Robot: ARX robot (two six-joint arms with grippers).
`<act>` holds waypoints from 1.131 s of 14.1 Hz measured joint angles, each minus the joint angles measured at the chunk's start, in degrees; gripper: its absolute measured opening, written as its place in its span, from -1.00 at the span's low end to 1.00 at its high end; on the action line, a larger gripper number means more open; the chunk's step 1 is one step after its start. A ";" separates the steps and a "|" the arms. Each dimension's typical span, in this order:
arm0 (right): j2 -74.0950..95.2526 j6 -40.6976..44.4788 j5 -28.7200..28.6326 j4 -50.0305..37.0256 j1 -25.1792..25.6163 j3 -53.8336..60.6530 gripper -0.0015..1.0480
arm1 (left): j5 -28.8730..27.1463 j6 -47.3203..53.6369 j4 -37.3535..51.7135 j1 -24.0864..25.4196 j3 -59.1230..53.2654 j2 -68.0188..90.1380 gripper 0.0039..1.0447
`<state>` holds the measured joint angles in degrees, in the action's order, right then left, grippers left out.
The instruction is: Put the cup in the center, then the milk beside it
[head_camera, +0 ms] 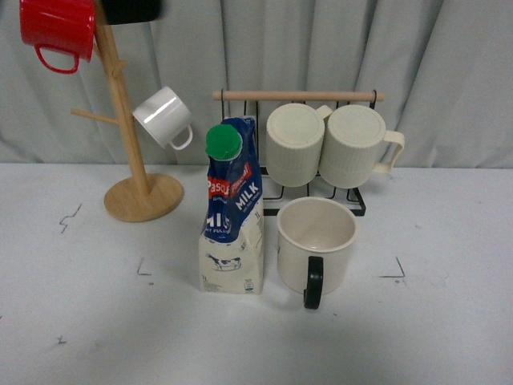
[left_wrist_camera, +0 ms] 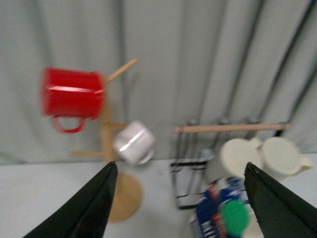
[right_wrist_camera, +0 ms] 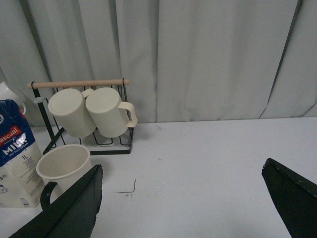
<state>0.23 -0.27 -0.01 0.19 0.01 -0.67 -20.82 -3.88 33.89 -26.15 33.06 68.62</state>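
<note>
The cup (head_camera: 317, 245), a wide cream mug with a black loop handle facing the front, stands on the white table between corner marks. The milk (head_camera: 232, 210), a blue-and-white carton with a green cap, stands upright right beside it on the left, nearly touching. Only a bit of my left arm shows in the front view, at the top edge. My left gripper (left_wrist_camera: 181, 198) is open and empty, raised above and in front of the milk (left_wrist_camera: 223, 213). My right gripper (right_wrist_camera: 183, 193) is open and empty over bare table to the right of the cup (right_wrist_camera: 64, 163) and the milk (right_wrist_camera: 17, 153).
A wooden mug tree (head_camera: 132, 152) at the back left holds a red mug (head_camera: 56, 32) and a small white mug (head_camera: 164, 118). A black wire rack (head_camera: 321, 144) with a wooden bar holds two ribbed cream mugs behind the cup. Grey curtain hangs behind.
</note>
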 joint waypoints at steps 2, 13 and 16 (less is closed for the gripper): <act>0.00 0.00 0.02 0.00 0.00 0.00 0.87 | 0.13 2.10 -0.50 6.67 -8.68 -11.06 0.08; 0.00 0.00 0.02 0.00 0.00 0.00 0.87 | 16.20 3.02 -5.75 21.64 -28.11 -35.17 -0.97; 0.00 0.00 0.00 0.00 0.00 0.00 0.87 | 20.81 3.06 -9.70 26.29 -30.03 -41.00 -0.97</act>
<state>0.23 -0.27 -0.01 0.19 0.01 -0.67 -0.01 -0.82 24.18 0.14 3.03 27.62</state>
